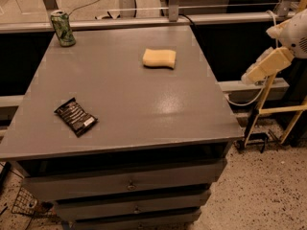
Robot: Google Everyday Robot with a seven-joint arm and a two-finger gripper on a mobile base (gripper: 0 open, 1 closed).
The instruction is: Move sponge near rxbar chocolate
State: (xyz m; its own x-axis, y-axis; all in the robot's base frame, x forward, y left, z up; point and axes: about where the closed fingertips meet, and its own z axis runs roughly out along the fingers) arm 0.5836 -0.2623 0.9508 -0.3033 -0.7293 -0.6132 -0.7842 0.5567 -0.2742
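The pale yellow sponge (159,58) lies flat on the grey table (144,104), toward its far right part. The rxbar chocolate (76,117), a black wrapper with a white label patch, lies near the front left edge, far from the sponge. My gripper (254,73) hangs in the air off the table's right side, beyond the edge. It is to the right of the sponge, slightly nearer the front, and holds nothing that I can see.
A green drink can (63,28) stands at the far left corner of the table. Drawers (129,186) sit under the tabletop. A rail (144,20) runs behind the table. Yellow stand legs (288,110) and a cable are on the floor at right.
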